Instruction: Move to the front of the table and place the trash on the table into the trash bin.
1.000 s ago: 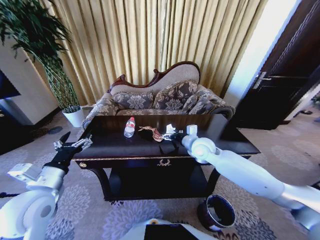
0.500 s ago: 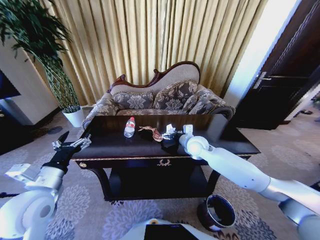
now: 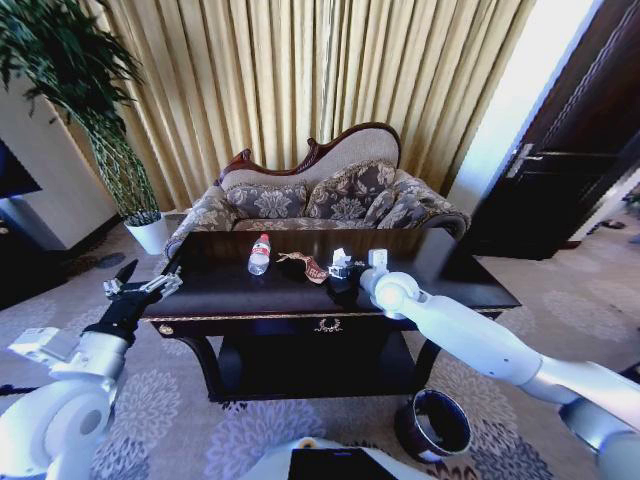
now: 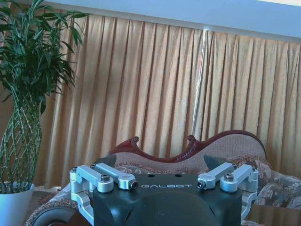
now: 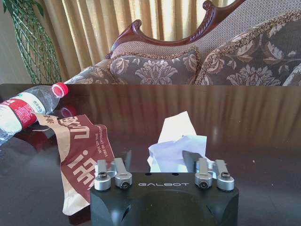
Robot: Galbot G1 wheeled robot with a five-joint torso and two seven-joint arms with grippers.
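1. Paper [image 5: 178, 141], crumpled and white, sits on the dark table [image 3: 230, 290] between the spread fingers of the right gripper [image 5: 164, 162], which has reached over the tabletop; the fingers bracket it but do not look pressed on it yet.
2. Just beside the paper lies a brownish-red wrapper [image 5: 80, 150], and past that a bottle [image 5: 26, 110] with a red cap, on its side.
3. The left gripper [image 3: 140, 290] hangs off the table's left end, fingers spread, holding nothing.
4. The bin [image 3: 435, 422] stands on the carpet near the table's front right leg, well below the tabletop.
5. To do this grasp well, I judge the fingers should go low enough to catch the bulk of the paper, not its thin peak, then squeeze gently.
6. Keep the near finger off the wrapper's edge, or both may lift together.
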